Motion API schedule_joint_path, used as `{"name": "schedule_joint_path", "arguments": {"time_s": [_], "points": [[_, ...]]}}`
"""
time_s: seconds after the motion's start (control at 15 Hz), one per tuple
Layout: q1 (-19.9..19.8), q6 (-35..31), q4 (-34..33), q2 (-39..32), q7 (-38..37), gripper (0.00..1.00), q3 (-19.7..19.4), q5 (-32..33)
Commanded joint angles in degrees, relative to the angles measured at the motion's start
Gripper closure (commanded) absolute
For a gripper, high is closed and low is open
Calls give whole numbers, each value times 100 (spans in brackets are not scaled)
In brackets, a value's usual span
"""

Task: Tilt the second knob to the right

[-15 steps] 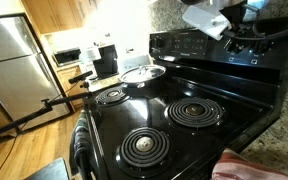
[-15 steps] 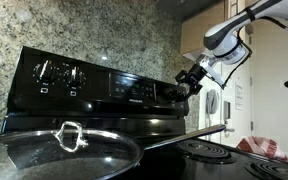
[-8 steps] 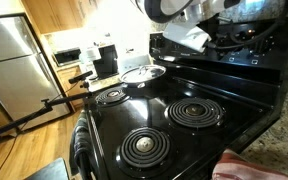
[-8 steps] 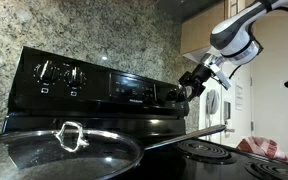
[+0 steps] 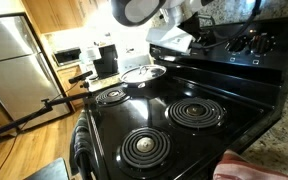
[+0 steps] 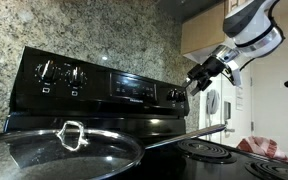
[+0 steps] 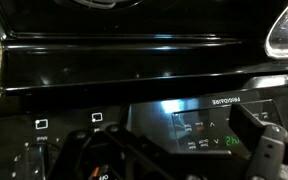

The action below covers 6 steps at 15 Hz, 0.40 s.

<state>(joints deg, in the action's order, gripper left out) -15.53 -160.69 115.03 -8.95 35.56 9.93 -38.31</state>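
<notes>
The black stove's control panel (image 6: 114,85) carries two knobs at its left end (image 6: 56,72) and two at its right end (image 6: 176,96). The right pair also shows in an exterior view (image 5: 246,43). My gripper (image 6: 198,78) hangs in the air just above and beside the right pair, touching neither knob. In the wrist view, which is upside down, the gripper (image 7: 179,165) has its fingers spread apart and nothing between them. It is over the panel's lit display (image 7: 209,128). My arm (image 5: 144,10) is a blur at the top of an exterior view.
A glass pot lid (image 6: 64,150) lies on a burner, seen in both exterior views (image 5: 144,73). Coil burners (image 5: 194,112) cover the cooktop. A red cloth (image 5: 249,168) lies at the counter edge. A granite wall (image 6: 84,30) rises behind the panel.
The gripper has moved sideways away from the right pair of knobs. The arm has swung across the panel in an exterior view. The knobs look unchanged.
</notes>
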Motion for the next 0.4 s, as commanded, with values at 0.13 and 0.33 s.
{"name": "schedule_joint_path", "arguments": {"time_s": [0.13, 0.33], "points": [[-60, 0, 152, 169, 237, 0, 10, -187], [-65, 0, 174, 178, 237, 0, 16, -188]]}}
